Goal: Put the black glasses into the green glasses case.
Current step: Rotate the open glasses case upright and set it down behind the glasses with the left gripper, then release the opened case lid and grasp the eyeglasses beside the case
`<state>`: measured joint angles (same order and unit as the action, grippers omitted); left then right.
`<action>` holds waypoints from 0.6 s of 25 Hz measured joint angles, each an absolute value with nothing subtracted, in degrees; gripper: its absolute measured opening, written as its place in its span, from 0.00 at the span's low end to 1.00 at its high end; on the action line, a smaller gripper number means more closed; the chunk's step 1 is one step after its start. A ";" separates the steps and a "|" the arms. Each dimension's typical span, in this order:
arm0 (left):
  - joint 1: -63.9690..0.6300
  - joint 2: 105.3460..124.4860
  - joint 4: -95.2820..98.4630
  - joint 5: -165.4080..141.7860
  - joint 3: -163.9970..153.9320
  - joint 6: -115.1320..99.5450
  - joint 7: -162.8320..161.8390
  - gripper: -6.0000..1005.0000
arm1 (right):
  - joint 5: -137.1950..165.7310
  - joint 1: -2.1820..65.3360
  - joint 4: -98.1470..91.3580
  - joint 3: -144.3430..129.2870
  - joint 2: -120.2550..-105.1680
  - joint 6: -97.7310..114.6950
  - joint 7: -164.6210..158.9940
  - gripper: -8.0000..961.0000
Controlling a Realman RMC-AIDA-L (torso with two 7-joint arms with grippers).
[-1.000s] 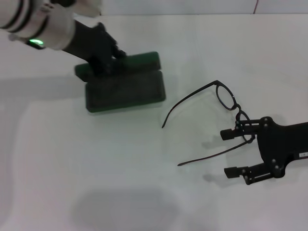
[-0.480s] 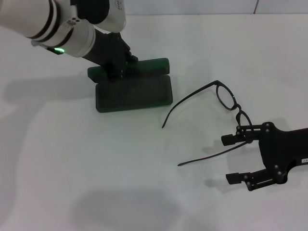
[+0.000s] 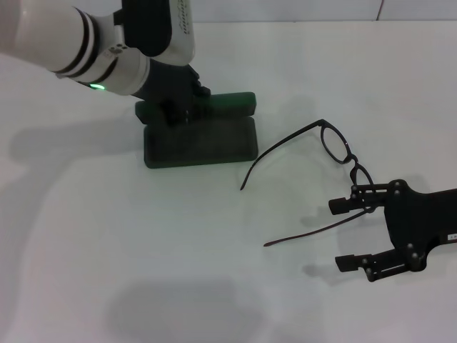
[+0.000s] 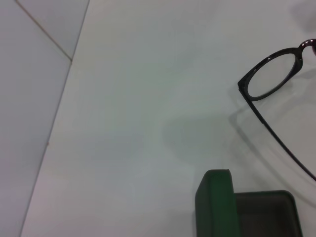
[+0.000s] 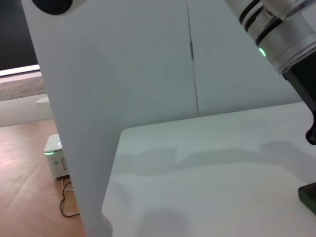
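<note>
The green glasses case (image 3: 202, 141) lies open at the table's back left, lid (image 3: 227, 103) raised behind the lined tray. My left gripper (image 3: 173, 108) is shut on the lid's left part. The left wrist view shows the lid's edge (image 4: 213, 204) and the lining (image 4: 266, 215). The black glasses (image 3: 349, 160) lie unfolded to the right of the case, temple arms spread toward the table's middle; one lens also shows in the left wrist view (image 4: 242, 85). My right gripper (image 3: 343, 234) is open at the front right, its upper finger (image 3: 340, 205) beside the near temple arm's hinge end.
The white table (image 3: 143, 250) spreads around both things. The right wrist view shows a white wall panel (image 5: 98, 74), the table's far edge, my left arm (image 5: 276, 29) and a corner of the case (image 5: 309, 195).
My left gripper has moved right and carried the case with it, closer to the glasses. My right gripper has barely moved. The glasses have not moved.
</note>
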<state>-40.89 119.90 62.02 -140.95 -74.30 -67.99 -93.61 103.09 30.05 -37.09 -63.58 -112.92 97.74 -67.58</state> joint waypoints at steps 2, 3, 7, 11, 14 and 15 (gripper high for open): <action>-40.62 119.90 62.38 -140.27 -74.79 -68.36 -94.08 0.23 | 103.09 29.99 -37.09 -63.54 -112.85 97.71 -67.58 0.84; -40.62 119.88 62.43 -140.15 -74.80 -68.61 -94.31 0.23 | 103.09 29.97 -37.09 -63.51 -112.80 97.70 -67.58 0.84; -40.39 119.87 63.12 -138.85 -74.55 -68.80 -95.53 0.31 | 102.95 29.95 -37.09 -63.39 -112.51 97.69 -67.59 0.84; -38.54 119.64 66.24 -134.40 -72.15 -70.04 -100.41 0.38 | 102.62 29.95 -37.09 -62.16 -112.39 98.13 -68.30 0.84; -36.90 119.60 67.02 -128.89 -66.05 -75.06 -103.49 0.44 | 102.52 29.97 -37.96 -58.37 -112.41 99.01 -72.11 0.84; -36.11 119.56 66.89 -126.66 -63.64 -77.37 -103.99 0.49 | 102.50 29.98 -38.97 -56.67 -112.40 99.14 -74.87 0.84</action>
